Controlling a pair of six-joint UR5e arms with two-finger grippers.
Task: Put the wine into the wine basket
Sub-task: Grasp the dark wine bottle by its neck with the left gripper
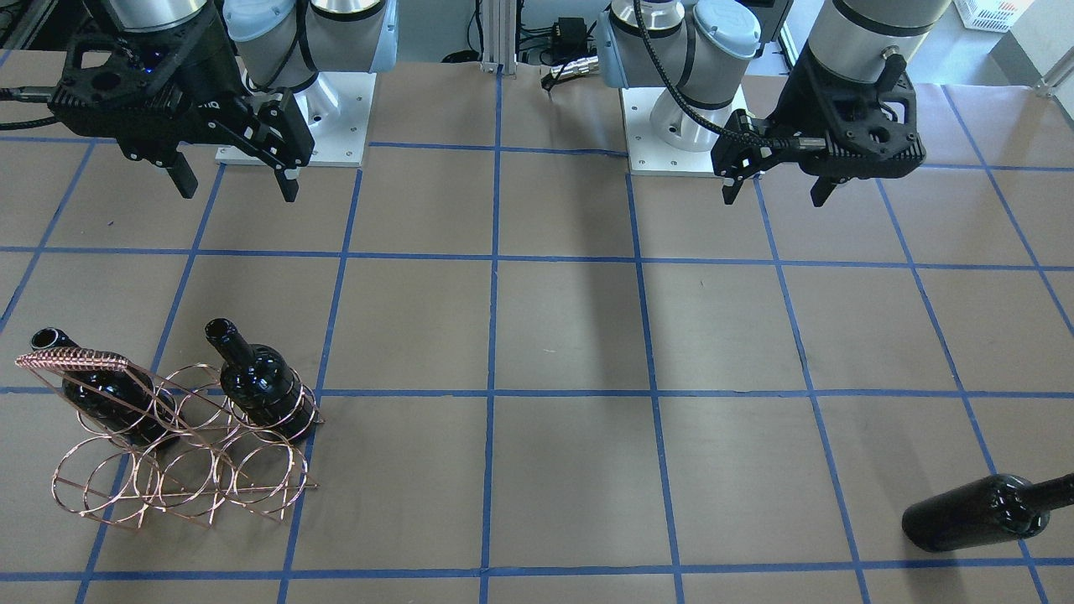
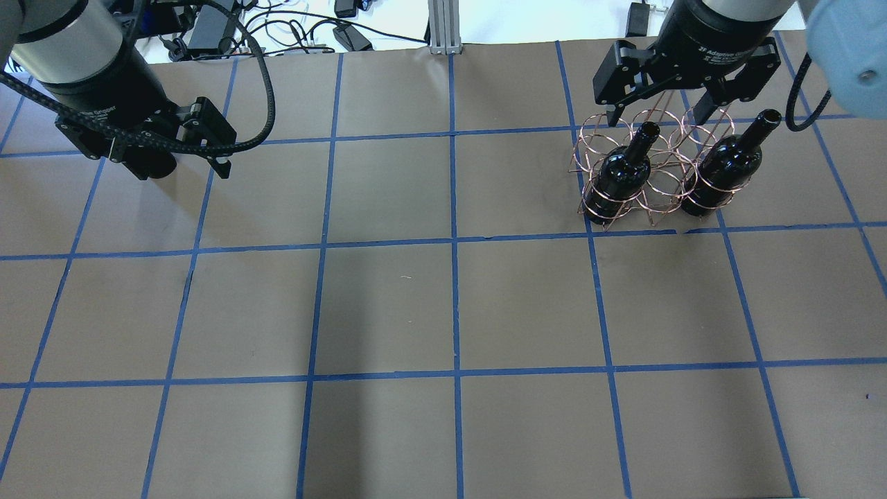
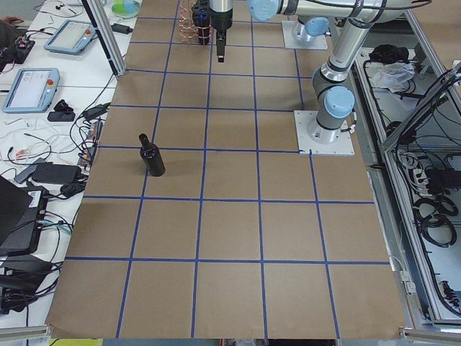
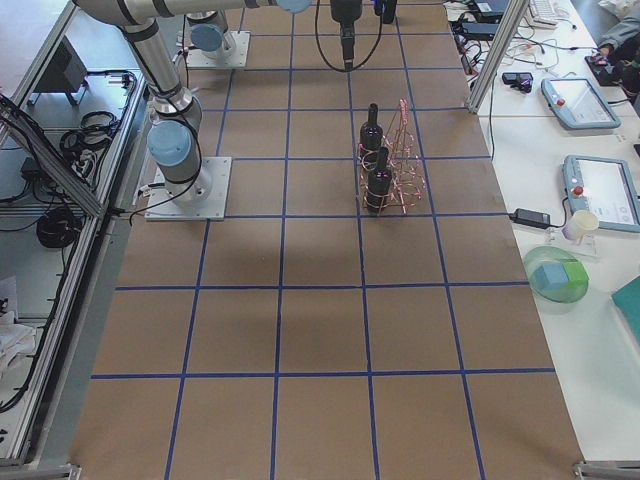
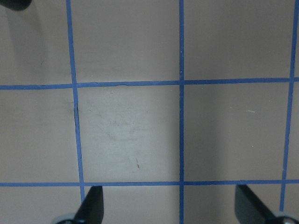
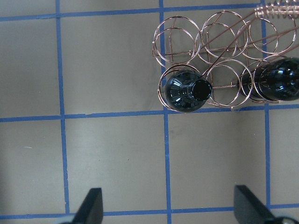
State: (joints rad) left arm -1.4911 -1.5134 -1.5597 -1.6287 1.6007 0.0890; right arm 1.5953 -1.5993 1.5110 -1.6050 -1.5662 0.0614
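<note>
The copper wire wine basket point(image 1: 180, 470) stands on the robot's right side of the table and also shows in the overhead view point(image 2: 662, 149). Two near-black bottles point(image 2: 619, 177) point(image 2: 724, 170) stand in its outer loops, and the loop between them is empty point(image 6: 223, 81). A third wine bottle point(image 1: 973, 512) stands alone on the robot's far left point(image 3: 151, 156). My right gripper point(image 2: 658, 111) is open and empty, raised above the basket. My left gripper point(image 1: 776, 189) is open and empty, raised over bare table, far from the lone bottle.
Brown paper with a blue tape grid covers the table point(image 2: 450, 312). The back row of basket loops point(image 6: 219, 28) holds nothing. Cables and devices lie past the far table edge point(image 2: 277, 28). Side benches carry tablets and tools point(image 3: 43, 86).
</note>
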